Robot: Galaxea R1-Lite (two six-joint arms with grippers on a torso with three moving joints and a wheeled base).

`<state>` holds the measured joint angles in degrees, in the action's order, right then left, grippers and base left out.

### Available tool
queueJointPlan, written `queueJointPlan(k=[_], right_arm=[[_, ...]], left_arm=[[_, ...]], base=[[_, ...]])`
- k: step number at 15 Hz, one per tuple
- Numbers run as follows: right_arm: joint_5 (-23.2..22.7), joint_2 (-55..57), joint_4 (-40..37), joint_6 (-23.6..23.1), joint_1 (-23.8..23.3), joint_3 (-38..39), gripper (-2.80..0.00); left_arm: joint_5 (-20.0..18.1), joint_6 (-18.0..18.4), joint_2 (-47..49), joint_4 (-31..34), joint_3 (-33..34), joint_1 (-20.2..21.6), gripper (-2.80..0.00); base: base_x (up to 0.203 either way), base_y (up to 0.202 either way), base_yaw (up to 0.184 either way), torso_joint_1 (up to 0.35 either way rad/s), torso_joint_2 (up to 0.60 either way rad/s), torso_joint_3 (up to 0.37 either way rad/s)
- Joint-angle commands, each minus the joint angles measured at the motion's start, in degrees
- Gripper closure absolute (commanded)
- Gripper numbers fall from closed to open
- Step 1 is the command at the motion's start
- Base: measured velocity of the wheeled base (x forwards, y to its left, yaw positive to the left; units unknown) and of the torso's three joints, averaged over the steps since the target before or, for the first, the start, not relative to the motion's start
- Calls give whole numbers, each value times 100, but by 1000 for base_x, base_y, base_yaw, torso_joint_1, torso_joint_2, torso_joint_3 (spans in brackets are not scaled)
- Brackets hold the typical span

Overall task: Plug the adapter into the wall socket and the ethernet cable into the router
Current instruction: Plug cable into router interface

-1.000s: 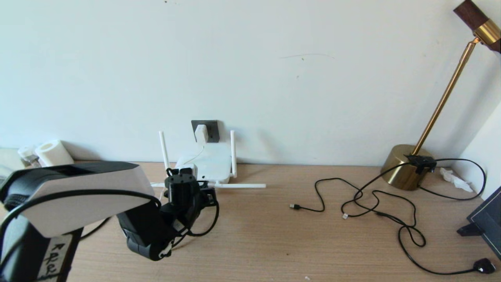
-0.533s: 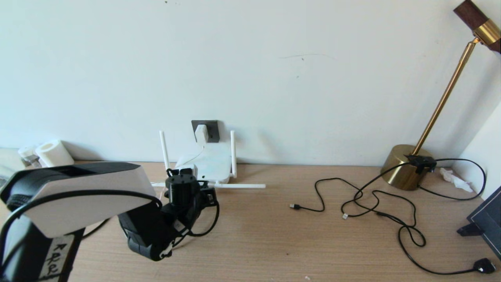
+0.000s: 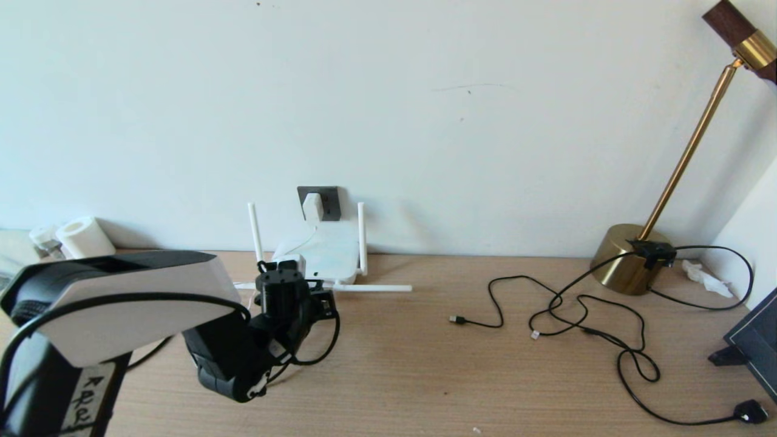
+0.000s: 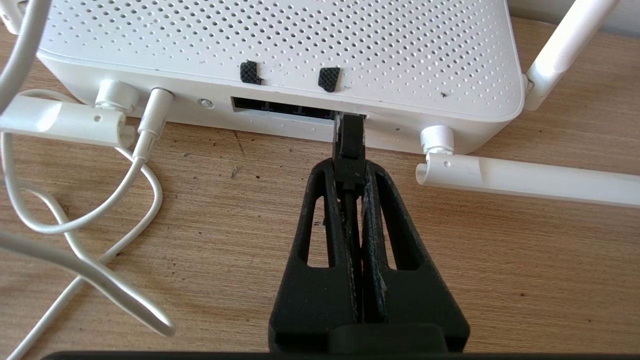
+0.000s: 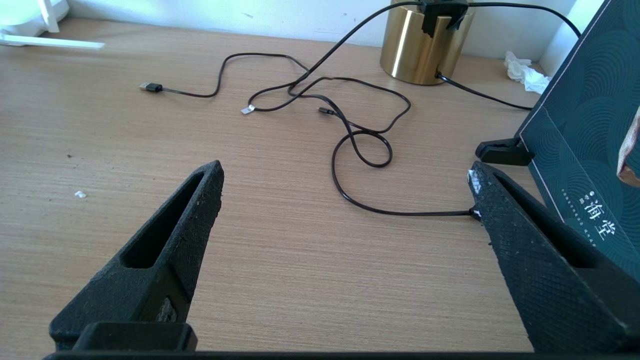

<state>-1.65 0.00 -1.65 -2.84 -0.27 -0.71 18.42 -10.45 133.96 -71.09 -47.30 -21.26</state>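
Pale wall backing a light wood-grain table (image 3: 425, 364), with a broad bare stretch lying open between the router and the loose cables to the right. Router (image 3: 322, 252): white, sitting at the table's far edge against the wall, two antennas standing upright, two lying flat along the tabletop. Wall socket (image 3: 328, 200): dark grey plate sitting just above the router, carrying the adapter (image 3: 312, 207), which is sitting plugged in with its thin white cord trailing down toward the router. Left claw (image 4: 348, 172): reaching in low at the router's near port edge, clenched on the black connector of the ethernet cable (image 4: 348, 145), whose tip is sitting at the mouth of the right-most port; whether it is fully seated cannot be told. White cord (image 4: 90, 215): looping on the table beside the ports, well clear of the fingers. Right claw (image 5: 345, 220): hanging over bare table on the right side, jaws spread wide, grasping nothing. Thin black cables (image 3: 583, 315): sprawling in loops near the brass lamp base (image 3: 628, 258). Dark teal box (image 5: 580, 125): standing at the right edge. Paper roll (image 3: 84, 238): resting at the far left by the wall.
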Motion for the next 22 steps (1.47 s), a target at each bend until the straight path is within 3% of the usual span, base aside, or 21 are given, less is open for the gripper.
queueJointPlan(k=[1, 10, 13, 22], right_arm=[[-2, 9, -2, -6, 0, 0, -280], [-2, 9, -2, -6, 0, 0, -280], [-2, 9, -2, -6, 0, 0, -280], [-2, 9, -2, -6, 0, 0, -280]], left_arm=[[-34, -1, 7, -54, -7, 67, 0], [-268, 34, 7, -54, -43, 184, 0], [-277, 183, 42, -54, -43, 271, 0], [-286, 192, 42, -45, -122, 289, 0]], base=[[0, 0, 0, 0, 0, 0], [0, 0, 0, 0, 0, 0], [0, 0, 0, 0, 0, 0], [0, 0, 0, 0, 0, 0]])
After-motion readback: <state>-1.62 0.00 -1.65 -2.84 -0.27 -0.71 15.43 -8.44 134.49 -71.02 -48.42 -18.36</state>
